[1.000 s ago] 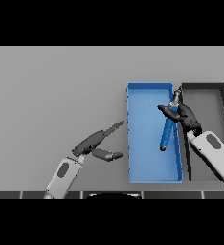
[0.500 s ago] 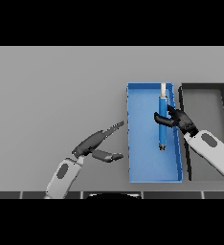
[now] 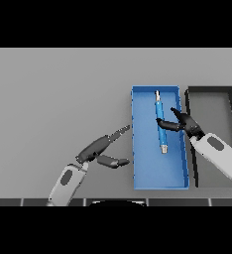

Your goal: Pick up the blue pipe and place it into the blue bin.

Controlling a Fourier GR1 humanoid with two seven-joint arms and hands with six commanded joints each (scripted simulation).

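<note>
Grey table point(image 3: 48, 89): 1 blue pipe point(image 3: 160, 125) in 1 blue bin point(image 3: 152, 173); right hand point(image 3: 183, 122) released beside it, left hand point(image 3: 100, 149) relaxed.

a single head view looks steeply down on the grey table point(image 3: 48, 89) from its near edge, facing the far edge. it stands back enough to take in the table's width, with both arms entering from the near edge. no second view shares the scene.

1 blue pipe point(image 3: 160, 124), 1 blue bin point(image 3: 138, 168), 1 dark bin point(image 3: 191, 99), 2 hands point(image 3: 100, 149) point(image 3: 185, 121), 1 table point(image 3: 53, 94)
</note>
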